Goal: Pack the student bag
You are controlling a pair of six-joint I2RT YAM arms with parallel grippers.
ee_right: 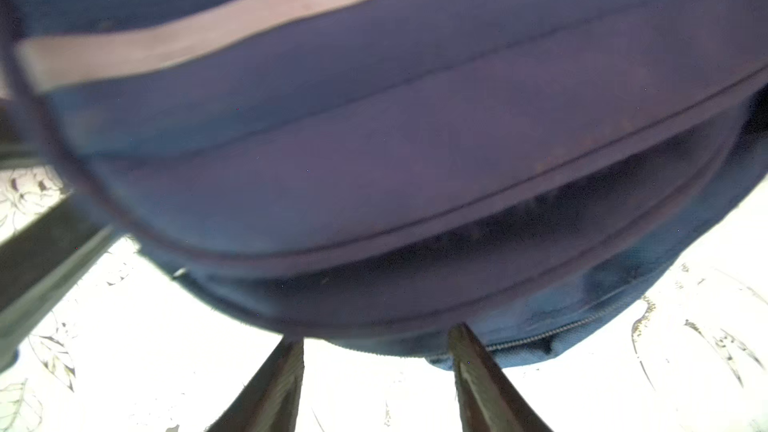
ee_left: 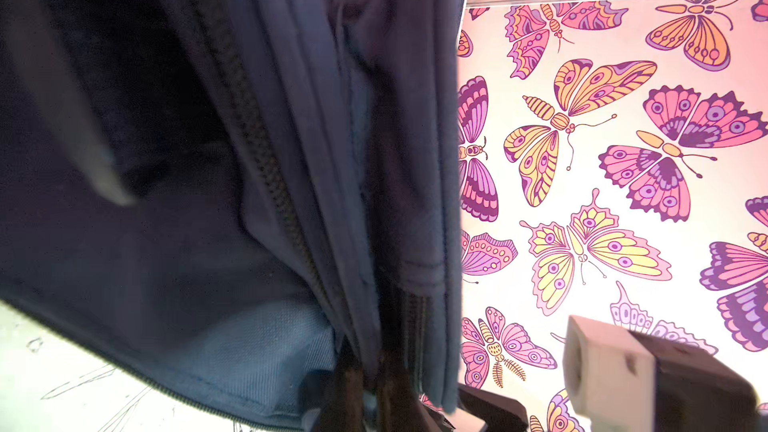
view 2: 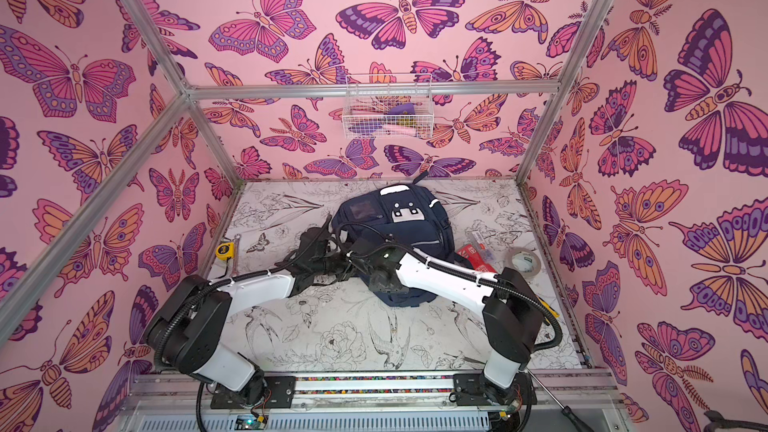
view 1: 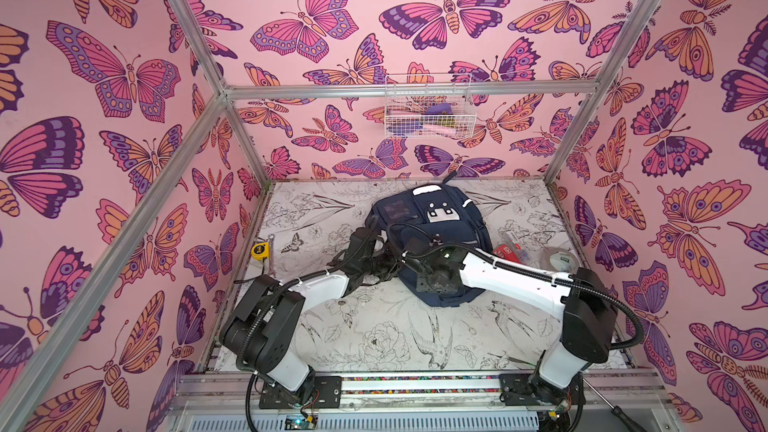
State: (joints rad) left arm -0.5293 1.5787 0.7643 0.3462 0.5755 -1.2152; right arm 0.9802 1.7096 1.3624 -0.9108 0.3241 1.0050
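Partly, the right arm [view 1: 511, 274] hides the student bag [view 1: 440, 218].

From my station I count one student bag [view 1: 432, 222] on the table and two robot arms, a left arm [view 1: 316, 286] and a right arm [view 1: 511, 274]. Loose items come to one of each: one yellow tape measure [view 1: 260, 251], one red box [view 1: 508, 252], one clear packet [view 1: 513, 238], one roll of tape [view 1: 559, 260] and one screwdriver [view 1: 615, 407]. I see one wire basket [view 1: 428, 108]; its contents are too jumbled to count.
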